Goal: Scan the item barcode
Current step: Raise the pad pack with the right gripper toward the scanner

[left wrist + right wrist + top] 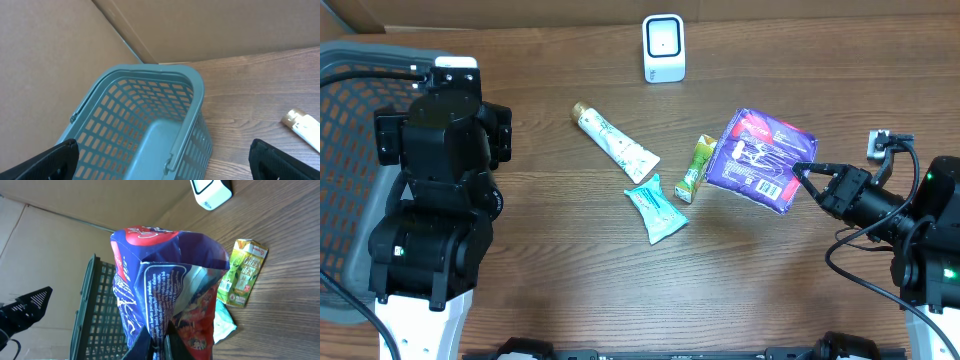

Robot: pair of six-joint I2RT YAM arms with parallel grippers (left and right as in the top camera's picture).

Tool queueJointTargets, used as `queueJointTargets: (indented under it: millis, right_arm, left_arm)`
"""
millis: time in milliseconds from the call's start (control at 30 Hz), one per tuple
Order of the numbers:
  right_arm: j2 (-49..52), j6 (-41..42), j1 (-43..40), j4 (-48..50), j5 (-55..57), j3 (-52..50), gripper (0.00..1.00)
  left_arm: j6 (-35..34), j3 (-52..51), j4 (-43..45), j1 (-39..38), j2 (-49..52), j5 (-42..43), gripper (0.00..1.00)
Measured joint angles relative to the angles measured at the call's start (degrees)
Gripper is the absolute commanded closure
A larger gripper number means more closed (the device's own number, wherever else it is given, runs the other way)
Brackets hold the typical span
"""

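Purple crinkly plastic bag at centre right seems light and floppy, its edge clamped in the right gripper; left gripper gapes.

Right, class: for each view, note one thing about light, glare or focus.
Overhead: even light, all sharp, soft shadows. Left wrist: basket crisp, jaws dark at the bottom corners. Right wrist: bag looms close, sheen on its film.
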Motion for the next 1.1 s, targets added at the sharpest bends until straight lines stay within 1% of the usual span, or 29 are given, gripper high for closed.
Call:
queueJointTargets:
  millis: [233,767,900,1100]
  right_arm:
    - [0.00,0.42,0.00,-0.04,0.48,0.02,0.96]
    - [0.02,0.44,0.24,-0.26,8.90,0.00,0.96]
    - [0.00,0.48,2.10,0.22,11.80,0.00,0.96]
    - [0.00,0.57,7.06,5.57,16.35,0.00,0.96]
  left_arm:
    - [0.00,0.00,0.00,0.00,0.00,0.00,0.00]
    - [0.00,0.00,0.00,0.00,0.00,0.00,0.00]
    - [0.00,0.00,0.00,0.00,0.00,0.00,0.00]
    - [0.00,0.00,0.00,0.00,0.00,0.02,0.00]
